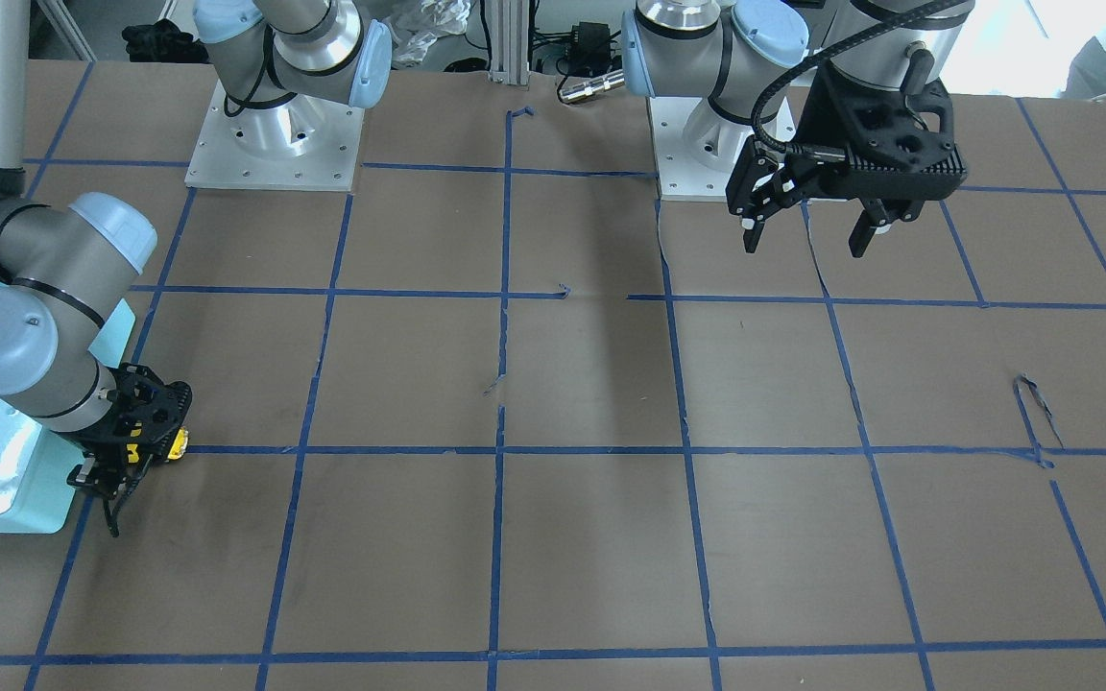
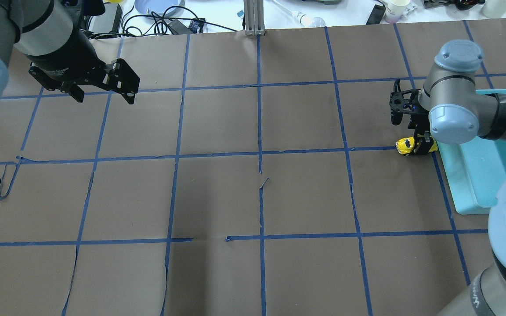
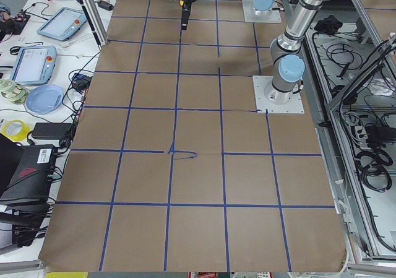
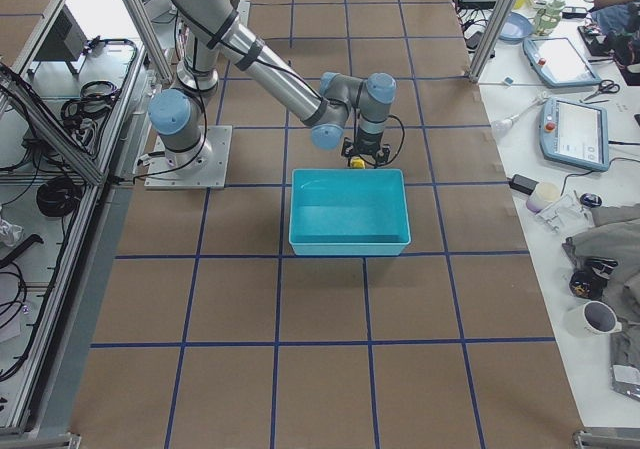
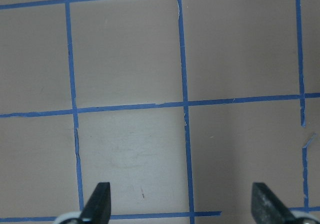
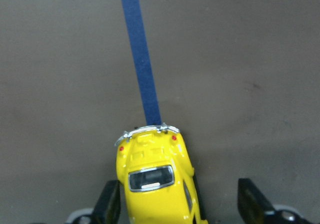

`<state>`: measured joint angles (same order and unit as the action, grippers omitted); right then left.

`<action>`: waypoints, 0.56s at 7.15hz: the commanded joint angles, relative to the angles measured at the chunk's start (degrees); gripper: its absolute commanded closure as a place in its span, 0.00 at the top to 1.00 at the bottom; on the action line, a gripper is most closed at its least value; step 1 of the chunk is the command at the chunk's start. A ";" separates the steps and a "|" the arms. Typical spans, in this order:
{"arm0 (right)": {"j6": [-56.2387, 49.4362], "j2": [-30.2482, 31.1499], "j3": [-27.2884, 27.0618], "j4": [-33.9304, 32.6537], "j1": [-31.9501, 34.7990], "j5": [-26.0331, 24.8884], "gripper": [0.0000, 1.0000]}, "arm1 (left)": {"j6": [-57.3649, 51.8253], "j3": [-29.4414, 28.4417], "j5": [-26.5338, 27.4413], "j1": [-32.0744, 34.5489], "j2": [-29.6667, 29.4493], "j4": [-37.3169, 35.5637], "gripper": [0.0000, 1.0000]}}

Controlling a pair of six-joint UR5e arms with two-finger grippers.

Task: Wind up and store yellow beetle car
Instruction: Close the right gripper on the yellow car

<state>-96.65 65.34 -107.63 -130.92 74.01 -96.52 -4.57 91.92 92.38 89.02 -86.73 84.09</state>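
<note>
The right gripper's (image 6: 178, 194) jaws stand open on either side of the yellow beetle car (image 6: 152, 184). One jaw is close against the car's flank. The other is clearly apart from it, so the car sits off-centre in the gap and is not clamped.

The car appears to rest on its wheels on the brown counter (image 2: 218, 193), just beside the near wall of the teal bin (image 2: 477, 175) and outside it. Its long axis lies along a blue tape line (image 6: 142, 74) that runs straight away from that wall. The rear bumper and red tail lights point away from the bin, and the nose points toward it.

The left gripper (image 5: 181, 189) hangs far from the bin at the opposite end of the counter. Its jaws are spread wide over bare paper and hold nothing.

The likeliest trouble, as I judge it, comes from the uneven gap. As the jaws close, the nearer one would reach the car first and could push or twist it off the tape line. The car could also roll free along its length, since the wheels turn that way. If the grip is light during the pull-back, the wheels may skid and the spring would stay slack. If the car is let go once wound, it would probably drive into the bin wall.
</note>
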 commanded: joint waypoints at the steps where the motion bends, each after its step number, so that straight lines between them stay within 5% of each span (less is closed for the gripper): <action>1: -1.26 -0.22 0.14 -0.48 0.00 -0.16 0.01 | 0.00 0.01 -0.18 0.01 -0.01 0.02 1.00; 4: -1.00 1.79 1.27 0.92 1.48 2.72 0.00 | -0.09 0.01 -0.01 -0.08 0.16 -0.07 1.00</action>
<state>-97.84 65.94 -106.93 -130.60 74.53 -95.67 -4.59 91.93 92.24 88.96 -86.70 84.07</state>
